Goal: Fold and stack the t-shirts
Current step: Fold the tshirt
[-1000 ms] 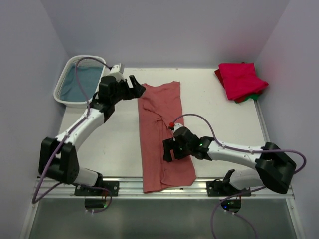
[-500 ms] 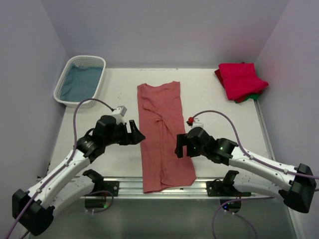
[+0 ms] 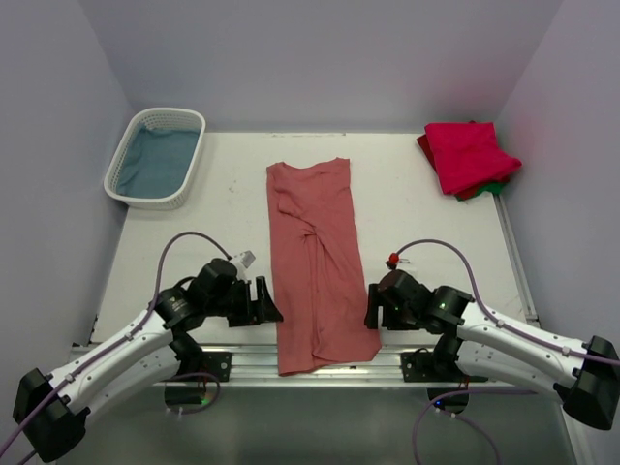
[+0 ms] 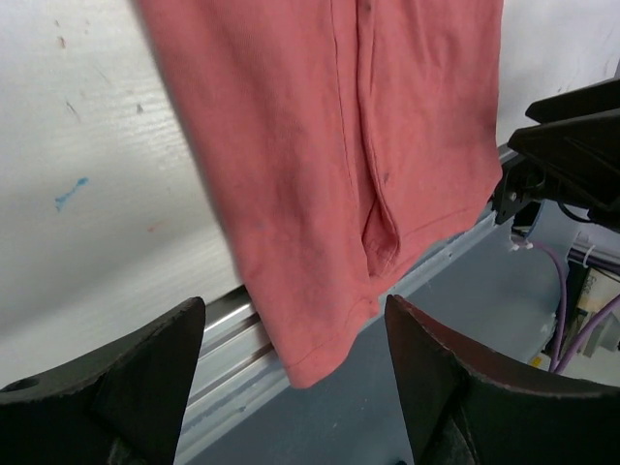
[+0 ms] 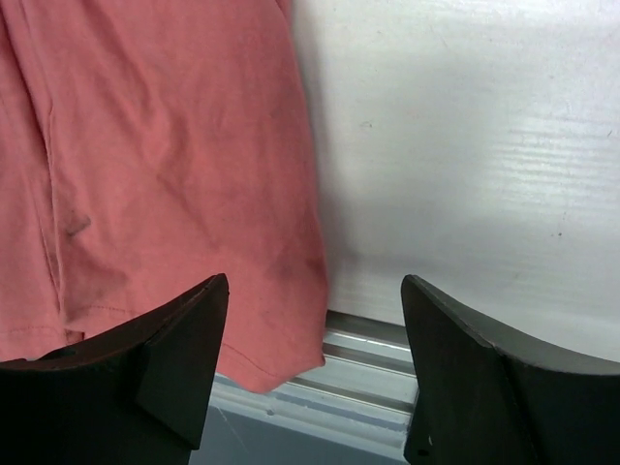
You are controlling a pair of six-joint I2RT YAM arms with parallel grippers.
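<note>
Left gripper [image 3: 263,300] gapes wide and empty. The salmon-red shirt [image 3: 315,254], a long strip down the middle of the table [image 3: 426,223], lies just at its 3 o'clock. Right gripper [image 3: 373,308], also wide and empty, has the shirt just at its 9 o'clock.

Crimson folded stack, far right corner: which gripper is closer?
Right. The right gripper hovers open by the salmon shirt's near right hem, on the same side as the crimson stack. The left gripper, also open, is across the shirt at its near left edge, farther away.
</note>
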